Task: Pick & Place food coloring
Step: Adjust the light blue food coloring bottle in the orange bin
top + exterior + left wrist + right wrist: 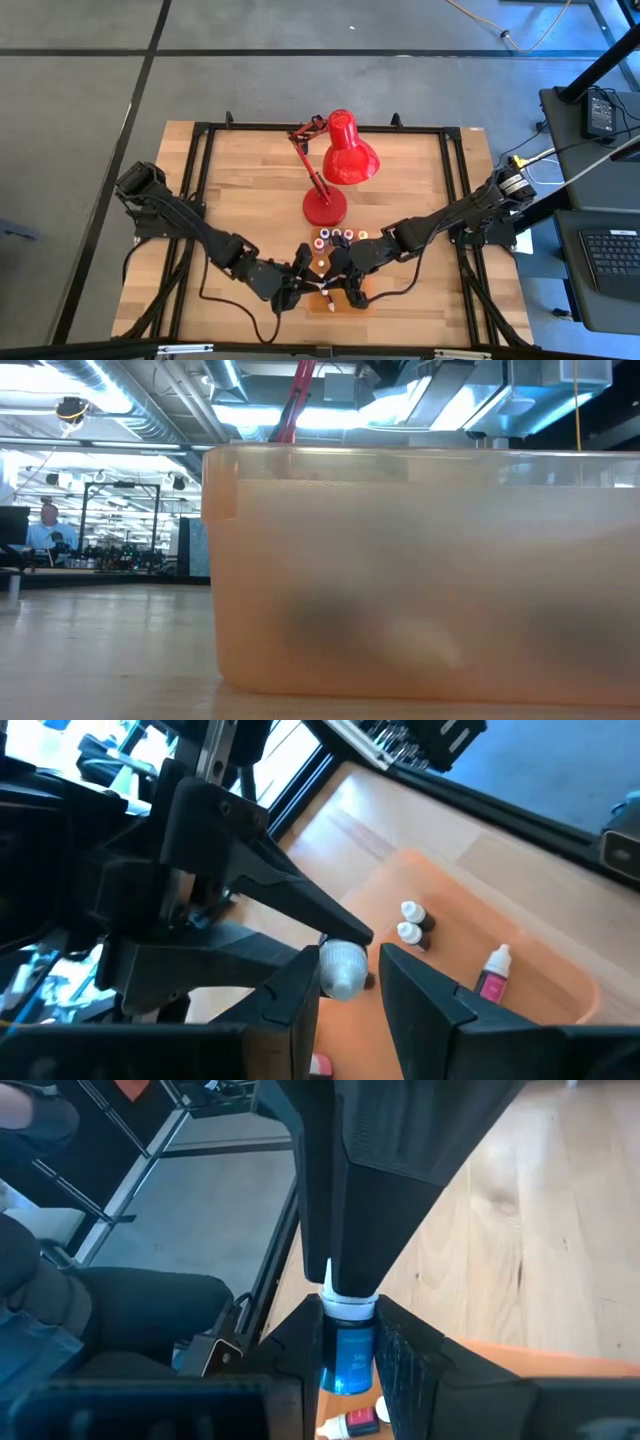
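Left gripper [345, 982] sits over the orange tray [540, 982], fingers clenched on a white-capped bottle [342, 966]. Three more food coloring bottles [412, 923] rest in the tray just beyond it. Right gripper [350, 1350], close alongside, grips a blue bottle [348, 1345] upright between its fingers.
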